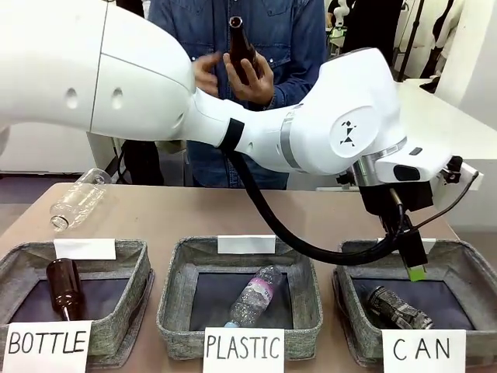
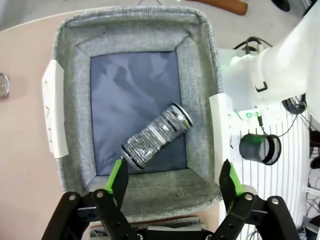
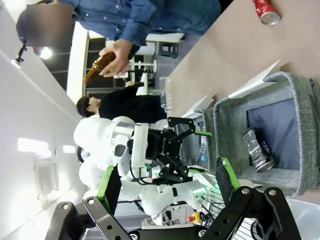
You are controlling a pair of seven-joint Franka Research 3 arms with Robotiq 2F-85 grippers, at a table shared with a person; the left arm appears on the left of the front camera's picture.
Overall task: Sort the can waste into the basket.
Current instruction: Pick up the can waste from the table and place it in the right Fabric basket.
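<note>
Can waste looks half sorted to me. In the front view the silver-and-black can (image 1: 398, 308) lies on its side on the dark lining of the CAN basket (image 1: 466, 256), directly below my left gripper (image 1: 414, 264). That gripper hangs over the basket with nothing between its green pads. My left arm crosses the middle because this basket sits on the side away from its base. Well beyond the gripper, a person's hands (image 1: 248, 74) hold a brown bottle (image 1: 239, 47), which is no part of my job.

In the left wrist view I look down at a slant. My fingers are spread wide and empty. The can lies diagonally just beyond the fingertips, on the basket floor with one end against the grey wall.

In the right wrist view my right gripper (image 3: 167, 172) is also spread wide and holds nothing. It hangs off to one side of the basket, I judge to leave the left arm room. The red can (image 3: 265, 11) lies on the bare table (image 3: 225, 55), well beyond these fingertips and apart from the basket. I take it as the piece left to fetch.
</note>
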